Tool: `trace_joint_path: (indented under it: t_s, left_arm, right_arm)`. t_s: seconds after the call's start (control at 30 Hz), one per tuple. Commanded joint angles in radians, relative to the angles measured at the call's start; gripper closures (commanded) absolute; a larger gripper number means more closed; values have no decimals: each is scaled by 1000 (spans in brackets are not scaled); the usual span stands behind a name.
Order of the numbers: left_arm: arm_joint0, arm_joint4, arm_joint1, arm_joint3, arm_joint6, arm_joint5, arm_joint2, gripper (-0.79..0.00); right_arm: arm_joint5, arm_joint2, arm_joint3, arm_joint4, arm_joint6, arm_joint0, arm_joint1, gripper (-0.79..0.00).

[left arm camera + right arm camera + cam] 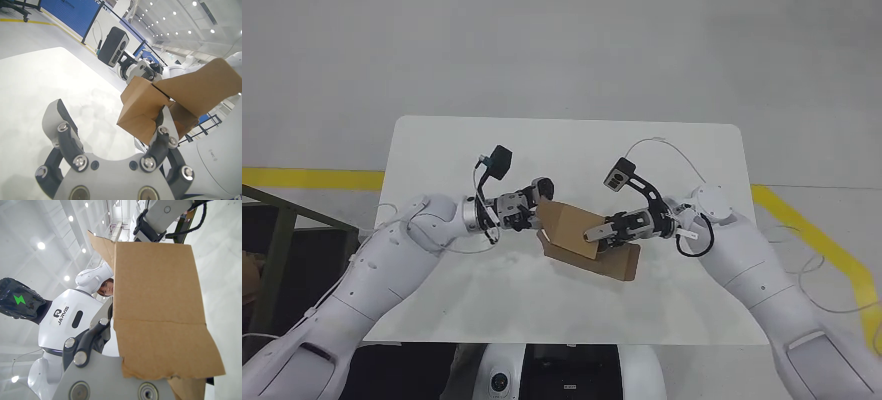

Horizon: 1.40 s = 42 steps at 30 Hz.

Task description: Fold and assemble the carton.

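1. The carton sits tilted over the middle of the surface, a little nearer the robot's edge than the far edge, with a claw on either side. I cannot tell whether its lowest corner touches the surface.
2. The right claw appears clenched on one wall of the carton. In the top view a finger lies along the upper panel. In the right wrist view the finger linkage is drawn in beside the cardboard.
3. The left claw is released and spread wide. One finger touches the carton at a folded corner, and the other stands apart from it over bare surface.
4. Done so far, as I judge it: the carton is opened into a body. Its walls meet at angles and the creases are bent.
5. Left to do: a long flap juts out loose, and the panel facing the right wrist view lies unfolded along its crease. No end looks closed, so I put the task at about halfway at most. The flaps have yet to be tucked.
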State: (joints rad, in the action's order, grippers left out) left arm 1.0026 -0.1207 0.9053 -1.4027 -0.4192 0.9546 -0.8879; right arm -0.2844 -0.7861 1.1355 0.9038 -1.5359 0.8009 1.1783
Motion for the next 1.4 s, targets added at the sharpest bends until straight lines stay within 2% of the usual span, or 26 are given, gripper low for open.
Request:
trace_joint_path:
  t_s: [0.0,0.3,0.7,0.9,1.1,1.37]
  left_arm:
    - [-1,0,2,-1,-3,0,-1,-785]
    - [-5,15,11,8,-8,0,-8,-785]
    - [21,24,5,35,-2,17,-71,-785]
    - [51,32,0,15,41,58,-118,-785]
    - [95,-20,-8,-68,31,58,-142,-785]
    - [86,-30,-4,-37,8,58,-128,-785]
  right_arm:
    - [0,-2,0,-3,0,1,2,0]
    - [0,-9,-2,-3,0,6,8,0]
    - [0,-50,0,-21,0,20,4,0]
    - [-3,-79,-10,-25,3,30,5,0]
    - [-6,-104,-9,-36,6,40,7,0]
    - [0,-109,9,-54,0,48,14,0]
